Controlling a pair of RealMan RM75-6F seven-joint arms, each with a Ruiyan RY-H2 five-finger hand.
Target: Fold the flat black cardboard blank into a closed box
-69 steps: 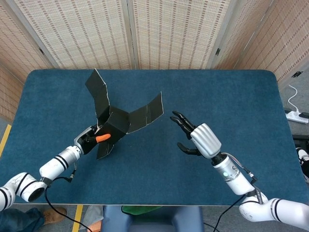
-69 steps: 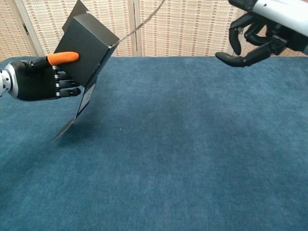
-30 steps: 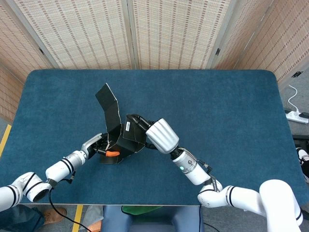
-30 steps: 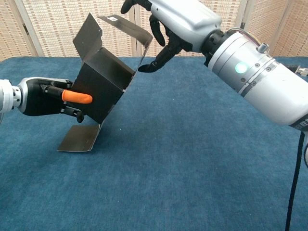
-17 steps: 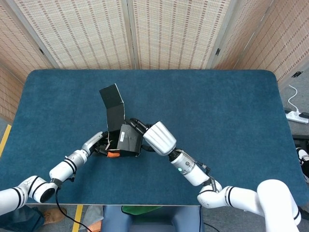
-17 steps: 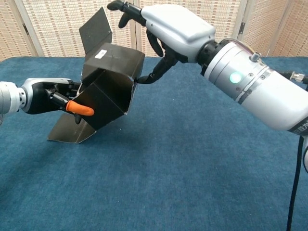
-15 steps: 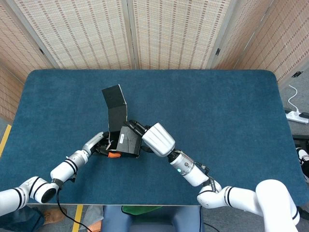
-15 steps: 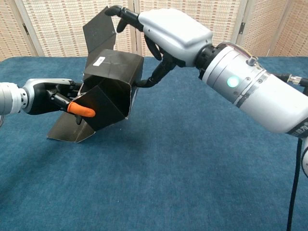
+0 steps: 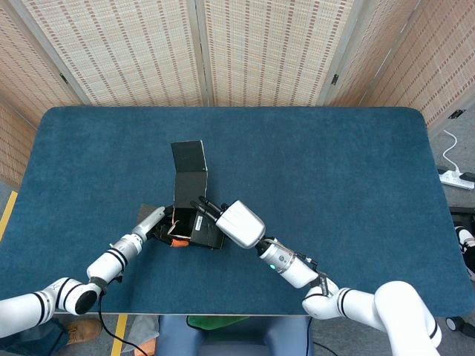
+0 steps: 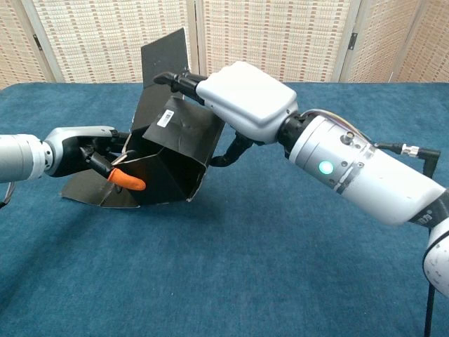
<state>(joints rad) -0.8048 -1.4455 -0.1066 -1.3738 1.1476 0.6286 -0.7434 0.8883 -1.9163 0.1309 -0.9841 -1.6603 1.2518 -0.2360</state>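
Box (image 10: 172, 158): one black cardboard one, tilted on the desk (image 10: 280, 267). Left hand (image 10: 88, 156) grips its side wall; right hand (image 10: 231, 95) holds its right side.

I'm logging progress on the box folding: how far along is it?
Done: the black cardboard box is down on the table, held at its right side by the right hand. In hand: the left hand grips its side. Left: the rear flap stands upright, and a side flap lies flat, unfolded.
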